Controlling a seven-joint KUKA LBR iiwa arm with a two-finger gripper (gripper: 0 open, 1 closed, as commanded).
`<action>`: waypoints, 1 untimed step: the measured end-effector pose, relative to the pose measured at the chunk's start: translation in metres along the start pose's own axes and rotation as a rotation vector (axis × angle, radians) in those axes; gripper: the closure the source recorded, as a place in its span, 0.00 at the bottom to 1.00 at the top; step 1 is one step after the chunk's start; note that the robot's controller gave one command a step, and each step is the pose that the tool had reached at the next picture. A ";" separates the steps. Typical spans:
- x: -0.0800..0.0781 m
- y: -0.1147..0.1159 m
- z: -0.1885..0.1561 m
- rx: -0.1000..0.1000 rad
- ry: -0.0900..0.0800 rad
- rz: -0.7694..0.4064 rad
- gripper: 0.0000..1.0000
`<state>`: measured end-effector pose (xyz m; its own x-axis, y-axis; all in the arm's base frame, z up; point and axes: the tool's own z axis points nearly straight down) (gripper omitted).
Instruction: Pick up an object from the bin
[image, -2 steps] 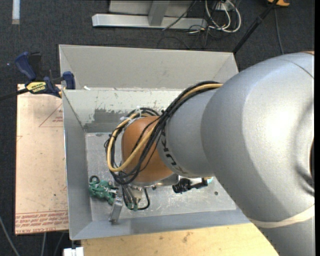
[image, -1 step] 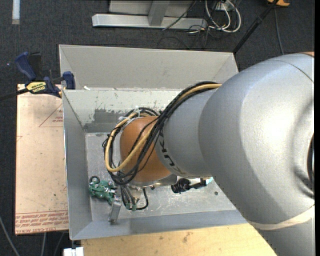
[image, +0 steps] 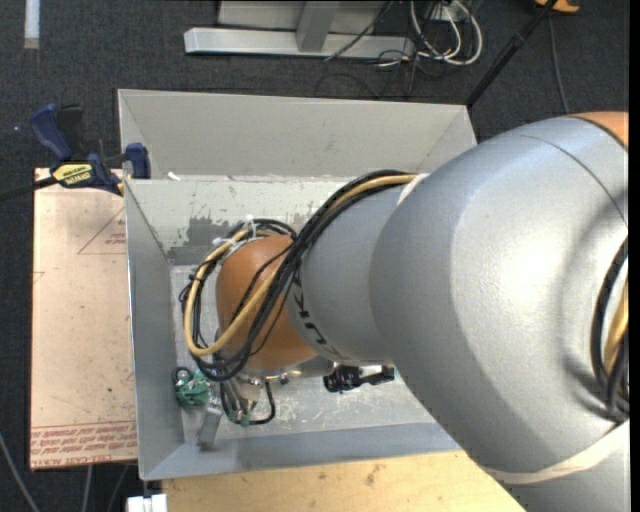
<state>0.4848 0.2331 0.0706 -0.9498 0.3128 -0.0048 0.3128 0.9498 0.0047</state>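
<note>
My gripper reaches down into the bin's near left corner, mostly hidden under the arm's wrist. Right beside it, on its left, a small green and white thing lies on the bin floor by the left wall; whether the gripper touches it cannot be made out. To the right, a small black thing with a pale end lies on the floor near the front wall, apart from the gripper.
The big grey arm with its orange cover and looped cables hangs over most of the bin floor and hides what lies beneath. The bin's left and front walls stand close to the gripper.
</note>
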 end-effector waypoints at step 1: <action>-0.013 -0.023 0.001 0.002 0.004 -0.027 1.00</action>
<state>0.4895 0.2069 0.0695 -0.9579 0.2872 -0.0009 0.2872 0.9579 0.0023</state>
